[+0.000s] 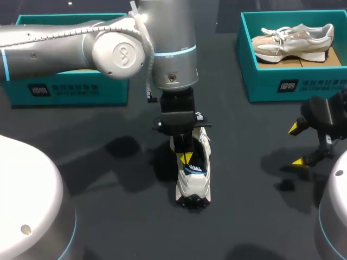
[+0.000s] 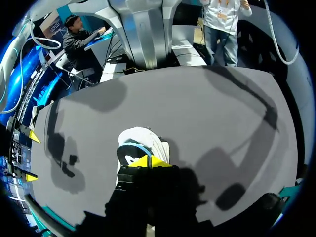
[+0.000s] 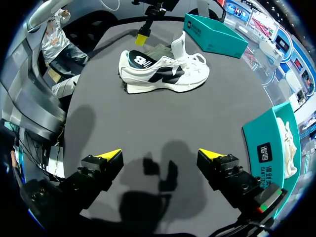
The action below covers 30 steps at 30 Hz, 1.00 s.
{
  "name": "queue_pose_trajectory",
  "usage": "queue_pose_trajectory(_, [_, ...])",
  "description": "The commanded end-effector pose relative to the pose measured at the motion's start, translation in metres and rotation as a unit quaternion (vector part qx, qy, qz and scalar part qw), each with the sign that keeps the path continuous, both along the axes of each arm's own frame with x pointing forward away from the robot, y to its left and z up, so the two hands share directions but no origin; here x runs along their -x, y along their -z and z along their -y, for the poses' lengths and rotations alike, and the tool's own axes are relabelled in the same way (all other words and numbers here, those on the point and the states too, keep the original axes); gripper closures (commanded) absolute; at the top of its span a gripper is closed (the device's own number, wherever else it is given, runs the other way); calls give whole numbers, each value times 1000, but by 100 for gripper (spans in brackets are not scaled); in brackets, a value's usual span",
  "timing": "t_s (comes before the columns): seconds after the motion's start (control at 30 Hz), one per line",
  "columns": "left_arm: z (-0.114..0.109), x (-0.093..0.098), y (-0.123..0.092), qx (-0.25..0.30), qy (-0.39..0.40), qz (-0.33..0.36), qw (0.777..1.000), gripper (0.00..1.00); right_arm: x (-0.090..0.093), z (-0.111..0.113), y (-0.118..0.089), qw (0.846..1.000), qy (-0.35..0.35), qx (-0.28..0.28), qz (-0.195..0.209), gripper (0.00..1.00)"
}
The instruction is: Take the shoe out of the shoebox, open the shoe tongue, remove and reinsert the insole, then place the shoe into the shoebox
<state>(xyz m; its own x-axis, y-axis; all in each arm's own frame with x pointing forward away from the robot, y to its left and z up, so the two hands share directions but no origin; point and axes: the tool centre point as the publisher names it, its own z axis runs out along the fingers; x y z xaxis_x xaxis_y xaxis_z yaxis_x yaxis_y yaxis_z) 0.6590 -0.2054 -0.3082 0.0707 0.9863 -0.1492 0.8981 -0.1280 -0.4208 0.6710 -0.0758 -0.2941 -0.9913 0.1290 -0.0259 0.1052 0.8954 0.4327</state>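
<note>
The left fingers (image 1: 187, 158) hang right at the heel opening of the white shoe (image 1: 193, 181), their yellow tips closed together. That shoe sits on its chunky sole on the matte dark bench (image 1: 108, 216). It has a smooth white upper with black side panels, a blue-edged collar, an upright tongue and loose laces. Well to the shoe's side, the right fingers (image 3: 111, 155) are spread wide, holding nothing. Beyond the shoe stands a stiff teal shoebox (image 1: 293, 81) cradling a beige shoe (image 1: 293, 40). A second teal shoebox (image 1: 70, 89) sits behind the left arm.
</note>
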Motion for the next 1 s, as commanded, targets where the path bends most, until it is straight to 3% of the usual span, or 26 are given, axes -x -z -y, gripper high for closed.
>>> queue_pose_trajectory(0.03, [12, 0, 11, -12, 11, -3, 1000, 100, 2, 0, 0, 1000, 1, 1, 1, 0])
queue_pose_trajectory(0.53, [22, 14, 42, -28, 23, -12, 999, 100, 2, 0, 0, 1000, 1, 1, 1, 0])
queue_pose_trajectory(0.83, [15, 13, 11, -12, 10, 24, 1000, 100, 2, 0, 0, 1000, 1, 1, 1, 0])
queue_pose_trajectory(1.0, [18, 20, 5, -5, 17, 29, 999, 100, 2, 0, 0, 1000, 1, 1, 1, 0])
